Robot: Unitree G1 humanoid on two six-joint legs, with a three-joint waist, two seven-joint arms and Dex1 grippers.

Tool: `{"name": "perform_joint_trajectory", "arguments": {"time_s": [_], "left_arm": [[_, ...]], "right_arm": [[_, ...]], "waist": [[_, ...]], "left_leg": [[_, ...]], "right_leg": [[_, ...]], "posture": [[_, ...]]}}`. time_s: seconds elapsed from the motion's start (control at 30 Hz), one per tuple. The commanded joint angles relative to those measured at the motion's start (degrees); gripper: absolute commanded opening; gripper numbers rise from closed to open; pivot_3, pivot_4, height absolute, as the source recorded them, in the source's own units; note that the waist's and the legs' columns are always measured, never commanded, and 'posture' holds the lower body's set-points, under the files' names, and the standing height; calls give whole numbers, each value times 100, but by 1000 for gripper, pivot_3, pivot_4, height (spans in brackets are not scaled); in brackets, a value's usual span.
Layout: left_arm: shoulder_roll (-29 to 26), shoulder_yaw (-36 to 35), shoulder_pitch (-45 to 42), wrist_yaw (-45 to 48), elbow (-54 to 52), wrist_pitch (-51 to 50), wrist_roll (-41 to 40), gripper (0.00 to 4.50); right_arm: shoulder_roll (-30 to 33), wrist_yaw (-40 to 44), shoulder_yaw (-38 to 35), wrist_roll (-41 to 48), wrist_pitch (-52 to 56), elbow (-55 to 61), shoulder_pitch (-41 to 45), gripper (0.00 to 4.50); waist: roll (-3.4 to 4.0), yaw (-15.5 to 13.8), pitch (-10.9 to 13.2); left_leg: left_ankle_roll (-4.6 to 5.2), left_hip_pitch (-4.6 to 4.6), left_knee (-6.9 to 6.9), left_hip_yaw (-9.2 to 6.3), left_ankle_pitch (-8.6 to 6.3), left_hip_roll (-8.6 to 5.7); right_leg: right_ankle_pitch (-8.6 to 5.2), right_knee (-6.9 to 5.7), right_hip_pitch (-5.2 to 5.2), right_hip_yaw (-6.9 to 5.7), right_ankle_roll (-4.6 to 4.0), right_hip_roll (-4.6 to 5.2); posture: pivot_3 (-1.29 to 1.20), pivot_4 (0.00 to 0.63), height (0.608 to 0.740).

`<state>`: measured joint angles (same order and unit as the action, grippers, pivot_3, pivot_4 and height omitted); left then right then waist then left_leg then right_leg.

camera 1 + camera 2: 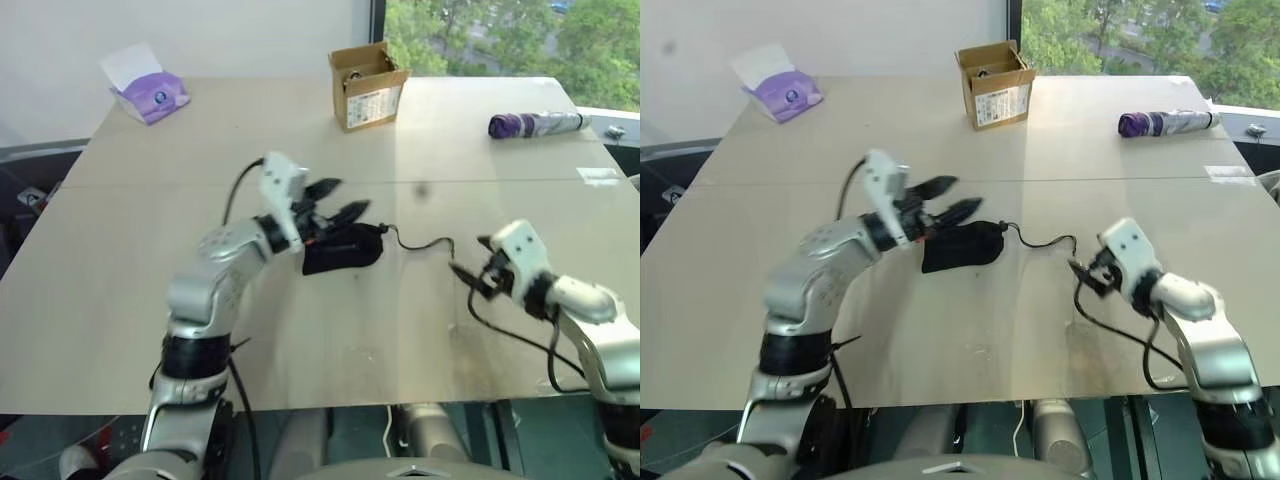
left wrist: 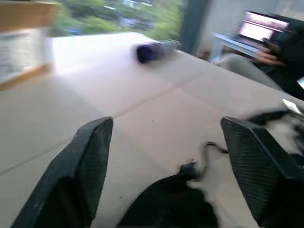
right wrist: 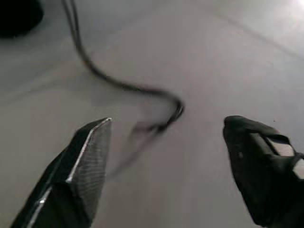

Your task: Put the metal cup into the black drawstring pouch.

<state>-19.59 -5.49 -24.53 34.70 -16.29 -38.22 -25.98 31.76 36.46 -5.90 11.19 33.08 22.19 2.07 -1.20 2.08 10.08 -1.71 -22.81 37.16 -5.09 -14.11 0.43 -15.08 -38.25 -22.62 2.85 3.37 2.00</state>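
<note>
A: Where was the pouch (image 1: 342,249)?

B: Lying near the middle of the table (image 1: 120,260), a lumpy black bundle. Its cord (image 1: 420,244) ran out from its mouth toward the table's right edge.

A: And the cup?

B: I could not see any bare metal. The pouch looked bulged, so my guess was that the cup sat inside it already, but the cloth hid whatever was there.

A: What were the hands doing?

B: The left gripper (image 1: 338,200) hung just above the pouch, on the side toward the far edge, fingers spread apart and holding nothing. The right gripper (image 3: 164,166) sat low beside the loose end of the cord, fingers also wide apart and empty.

A: So which arm was nearer?

B: The left one to the pouch itself, the right one to the cord's tip. The cord ran roughly from left to right across the table, so I judged that a pull to close the mouth would have gone along that line, away from the pouch.
</note>
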Motion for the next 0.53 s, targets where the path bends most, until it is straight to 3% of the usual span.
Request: {"name": "perform_joint_trajectory", "arguments": {"time_s": [0.03,0.13,0.23,0.33,0.53], "left_arm": [[-247,-711,1096,-338,-955,271,40,3543],[-372,-1281,2155,-329,-1291,473,-129,3543],[-433,-1574,2694,-327,-1412,581,-241,3543],[-492,-1996,3394,-254,-1523,742,-317,3543],[-457,-2317,3840,-402,-1629,909,-521,3543]], "right_arm": [[58,458,-761,443,-960,783,-1039,4470],[-132,541,-1156,653,-1483,1020,-1916,4470],[-261,422,-1302,651,-1836,1042,-2246,4470],[-589,-40,-1408,514,-2066,1186,-2547,4470],[-758,-346,-1263,373,-2226,1331,-2681,4470]], "waist": [[2,12,-1],[1,1,-2],[1,-28,-2],[-1,-42,-3],[-1,-75,-3]], "left_leg": [[0,3,0,2,0,0],[0,10,-11,3,-1,10],[0,15,4,4,0,10],[-1,89,8,9,-1,17],[-2,97,8,21,-2,25]], "right_leg": [[0,-1,0,3,0,0],[0,3,2,3,-1,-5],[0,3,13,0,-1,-6],[-23,30,96,1,1,-6],[-25,33,101,12,1,-1]], "posture": [[0,150,740],[0,150,740],[0,150,740],[0,150,740],[0,150,740]]}}
